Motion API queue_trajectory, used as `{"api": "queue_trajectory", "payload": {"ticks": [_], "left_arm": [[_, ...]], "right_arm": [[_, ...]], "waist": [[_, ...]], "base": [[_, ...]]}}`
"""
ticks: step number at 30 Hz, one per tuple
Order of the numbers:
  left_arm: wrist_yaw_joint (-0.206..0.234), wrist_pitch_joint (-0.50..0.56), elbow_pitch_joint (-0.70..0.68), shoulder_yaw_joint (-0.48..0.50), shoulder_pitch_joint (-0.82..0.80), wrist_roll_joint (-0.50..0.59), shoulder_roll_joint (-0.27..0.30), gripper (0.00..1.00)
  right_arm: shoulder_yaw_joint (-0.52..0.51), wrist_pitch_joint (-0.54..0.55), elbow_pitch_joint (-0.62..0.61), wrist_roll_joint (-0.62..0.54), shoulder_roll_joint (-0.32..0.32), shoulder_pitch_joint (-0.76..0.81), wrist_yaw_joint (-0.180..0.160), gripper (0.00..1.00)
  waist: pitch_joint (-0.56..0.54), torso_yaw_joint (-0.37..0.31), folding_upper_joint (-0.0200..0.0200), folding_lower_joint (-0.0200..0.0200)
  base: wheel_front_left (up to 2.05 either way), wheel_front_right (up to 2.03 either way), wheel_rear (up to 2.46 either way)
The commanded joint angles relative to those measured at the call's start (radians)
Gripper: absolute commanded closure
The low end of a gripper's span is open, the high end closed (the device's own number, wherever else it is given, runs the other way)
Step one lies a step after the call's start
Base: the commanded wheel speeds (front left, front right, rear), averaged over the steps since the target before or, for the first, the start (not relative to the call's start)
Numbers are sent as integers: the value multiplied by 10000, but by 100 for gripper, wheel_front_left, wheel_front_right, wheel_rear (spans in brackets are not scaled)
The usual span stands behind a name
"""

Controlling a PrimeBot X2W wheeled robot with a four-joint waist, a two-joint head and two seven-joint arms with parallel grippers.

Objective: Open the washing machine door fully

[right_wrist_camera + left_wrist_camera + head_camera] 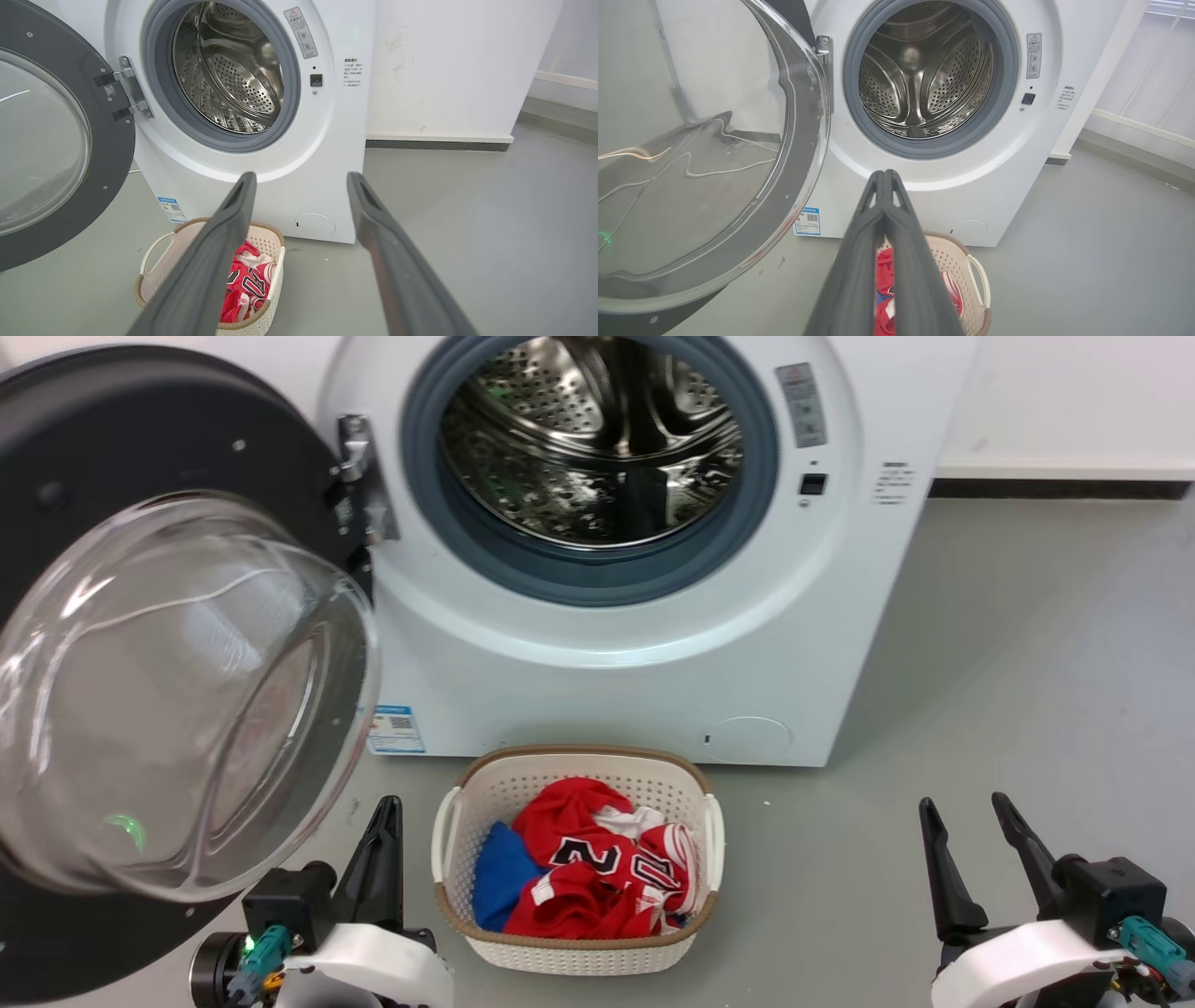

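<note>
Door wide open, just beside the pressed-together left jaws

Three near views toward washing machine

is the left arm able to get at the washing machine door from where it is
Probably yes: the left gripper, shut, sits close beside the lower edge of the washing machine door with nothing visible between them; the laundry basket lies on its other side.
</note>
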Motion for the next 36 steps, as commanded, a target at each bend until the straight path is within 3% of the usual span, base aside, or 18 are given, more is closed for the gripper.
{"api": "queue_trajectory", "payload": {"ticks": [1,3,4,5,15,36], "left_arm": [[-38,-106,173,-12,-182,113,38,73],[-36,-167,339,-40,-229,201,65,36],[-17,-201,415,-30,-250,206,53,6],[4,-242,473,-16,-267,216,30,0],[250,-411,689,94,-264,429,25,0],[118,-471,777,-2,-385,598,29,0]], "right_arm": [[14,22,33,26,-86,-48,-3,0],[34,11,61,38,-148,-73,-3,0],[48,8,72,55,-171,-74,-3,0],[63,5,83,70,-195,-80,-3,0],[68,-51,164,115,-332,-206,-3,0],[47,-110,186,134,-321,-207,-3,0]], "waist": [[-17,-401,0,0],[-12,-567,0,0],[-13,-633,0,0],[-11,-681,0,0],[29,-709,0,0],[103,-596,0,0]], "base": [[0,0,0],[0,0,0],[0,0,0],[0,0,0],[0,0,0],[0,0,0]]}}
